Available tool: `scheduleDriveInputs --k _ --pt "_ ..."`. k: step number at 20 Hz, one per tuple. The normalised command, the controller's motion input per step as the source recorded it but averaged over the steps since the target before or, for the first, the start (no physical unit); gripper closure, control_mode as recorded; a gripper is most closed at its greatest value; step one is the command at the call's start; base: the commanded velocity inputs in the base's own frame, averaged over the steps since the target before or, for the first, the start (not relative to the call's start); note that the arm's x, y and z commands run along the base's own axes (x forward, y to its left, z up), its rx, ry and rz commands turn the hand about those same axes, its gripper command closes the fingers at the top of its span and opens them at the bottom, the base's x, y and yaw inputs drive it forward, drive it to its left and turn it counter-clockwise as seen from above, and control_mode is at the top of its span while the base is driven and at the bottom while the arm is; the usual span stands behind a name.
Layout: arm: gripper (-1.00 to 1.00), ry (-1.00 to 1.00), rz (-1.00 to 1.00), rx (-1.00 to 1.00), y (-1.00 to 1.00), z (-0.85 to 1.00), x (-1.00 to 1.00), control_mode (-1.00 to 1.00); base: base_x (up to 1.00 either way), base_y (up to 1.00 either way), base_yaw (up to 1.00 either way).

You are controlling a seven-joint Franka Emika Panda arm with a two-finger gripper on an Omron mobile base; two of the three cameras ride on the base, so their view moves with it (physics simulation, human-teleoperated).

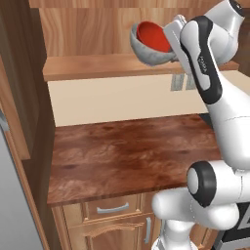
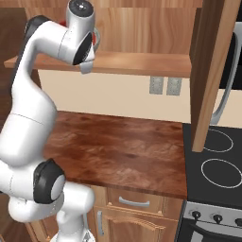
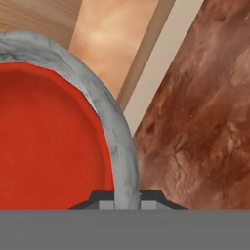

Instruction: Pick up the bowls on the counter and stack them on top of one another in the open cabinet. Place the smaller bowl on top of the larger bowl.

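Jaws are pinching the rim of the deep mottled grey-white stone-like bowl (image 3: 114, 132), one tip each side, at the gripper (image 3: 127, 197). The shallow glossy red bowl (image 1: 153, 36) is already nesting inside it. The stack is hanging tilted above the light-brown wooden cabinet shelf (image 1: 88, 66); setting down is remaining. The dark reddish-brown counter (image 1: 127, 151) is lying below.
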Motion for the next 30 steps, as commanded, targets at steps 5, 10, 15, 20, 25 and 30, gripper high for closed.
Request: scheduleDriveInputs --k 5,10,15,20,25,30 --pt "1.00 -0.04 0.00 0.00 0.00 -0.09 0.40 -1.00 0.00 0.00 0.00" --pt "1.00 -0.04 0.00 0.00 0.00 -0.05 0.53 -1.00 0.00 0.00 0.00" --pt "1.00 -0.02 0.00 0.00 0.00 -0.04 0.61 -1.00 0.00 0.00 0.00" --pt "1.00 0.00 0.00 0.00 0.00 -0.11 0.55 -1.00 0.00 0.00 0.00" --pt "1.00 0.00 0.00 0.00 0.00 -0.13 0.50 -1.00 0.00 0.00 0.00" --pt "-1.00 0.01 0.00 0.00 0.01 -0.03 0.39 -1.00 0.00 0.00 0.00"
